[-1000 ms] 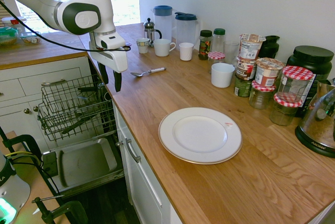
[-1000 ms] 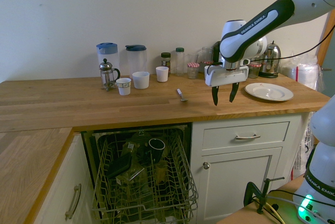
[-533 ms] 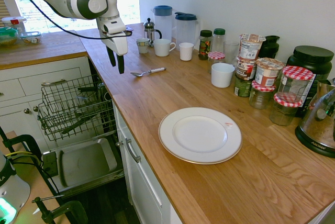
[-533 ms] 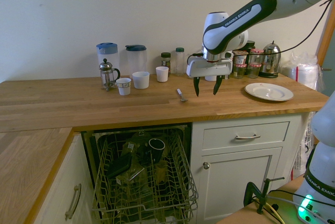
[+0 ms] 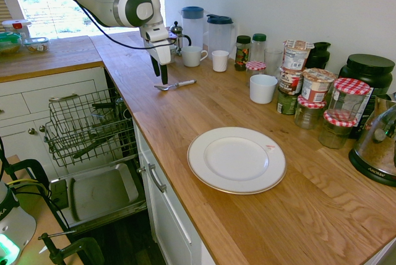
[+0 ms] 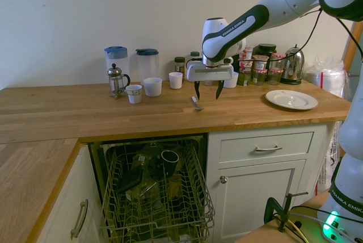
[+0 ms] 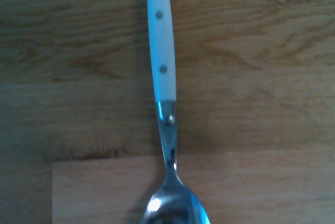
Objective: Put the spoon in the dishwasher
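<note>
While my gripper [image 6: 209,96] hangs with its two fingers spread and nothing between them, the spoon [image 7: 163,51] lies flat on the wooden countertop [image 6: 68,109] just beneath, its white riveted handle leading to a shiny metal bowl. I judge that the pickup comes next, and the slim handle worries me most: if I lower off-centre, one finger could land on it and pin or skid it. Stop too high, and the fingers would close on air; press too low, and they could jam against the wood. A grip near the bowl might let the smooth metal twist free. The dishwasher [image 5: 86,125] stands open below the counter's edge, its wire rack [image 6: 203,197] pulled out. A poorly aligned release there could drop the spoon through the gaps, or I could knock the dark cup [image 6: 169,162] inside.
</note>
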